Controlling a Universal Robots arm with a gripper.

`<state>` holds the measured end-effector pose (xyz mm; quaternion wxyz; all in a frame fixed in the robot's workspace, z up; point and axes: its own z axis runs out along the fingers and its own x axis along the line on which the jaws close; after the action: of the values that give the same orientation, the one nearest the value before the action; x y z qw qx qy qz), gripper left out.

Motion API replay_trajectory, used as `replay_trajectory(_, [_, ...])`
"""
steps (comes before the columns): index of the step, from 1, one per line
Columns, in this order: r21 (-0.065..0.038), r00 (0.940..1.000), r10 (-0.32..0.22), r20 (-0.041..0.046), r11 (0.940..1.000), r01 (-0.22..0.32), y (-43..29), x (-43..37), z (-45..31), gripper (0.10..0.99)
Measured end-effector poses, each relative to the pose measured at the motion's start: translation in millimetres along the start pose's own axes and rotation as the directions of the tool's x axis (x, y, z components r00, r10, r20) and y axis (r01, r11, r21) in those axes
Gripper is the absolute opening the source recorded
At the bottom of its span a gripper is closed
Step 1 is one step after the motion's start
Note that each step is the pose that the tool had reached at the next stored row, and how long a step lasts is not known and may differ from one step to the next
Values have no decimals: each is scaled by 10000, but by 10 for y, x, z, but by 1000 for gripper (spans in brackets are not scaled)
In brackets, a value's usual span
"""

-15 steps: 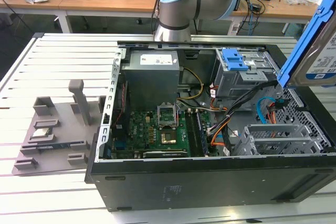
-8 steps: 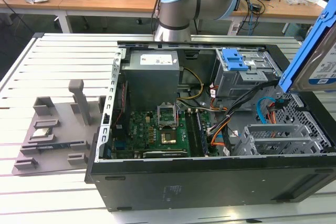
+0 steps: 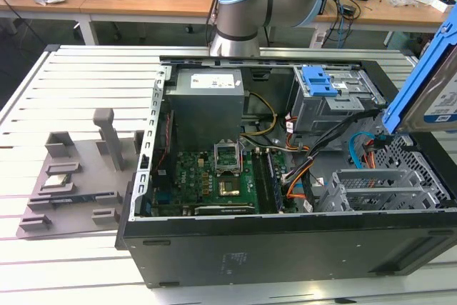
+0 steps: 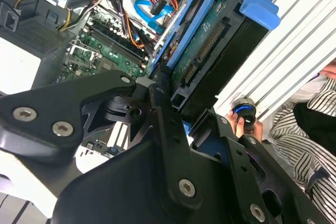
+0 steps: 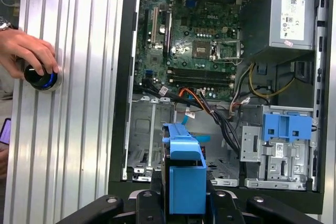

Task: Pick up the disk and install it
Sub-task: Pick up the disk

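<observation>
While clamped between the black fingers (image 4: 160, 106), the blue-framed silver disk (image 3: 441, 99), tilted above the open case (image 3: 285, 251).

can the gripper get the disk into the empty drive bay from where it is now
Probably yes: the gripper holds the disk over the open case, and the empty drive bay below looks uncovered, though the cables beside it may crowd the way.

The disk (image 5: 185, 169) has a smooth blue plastic frame; the gripper (image 4: 181, 111) is matt black, the table (image 3: 78, 76) ribbed metal.
</observation>
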<state>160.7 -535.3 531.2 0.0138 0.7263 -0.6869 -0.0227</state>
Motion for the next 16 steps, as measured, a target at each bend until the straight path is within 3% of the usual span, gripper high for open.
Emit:
replay_trajectory(6, [0,10000,0,-2,10000,0,8,50,34,369])
replay_trajectory(9, [1,10000,12,0,10000,-12,35,57,99,369])
replay_trajectory(12, [1,10000,32,2,10000,-32,94,54,131,369])
replay_trajectory(14, [1,10000,61,2,10000,-61,186,49,162,369])
replay_trajectory(16, [2,10000,96,6,10000,-96,210,48,181,369])
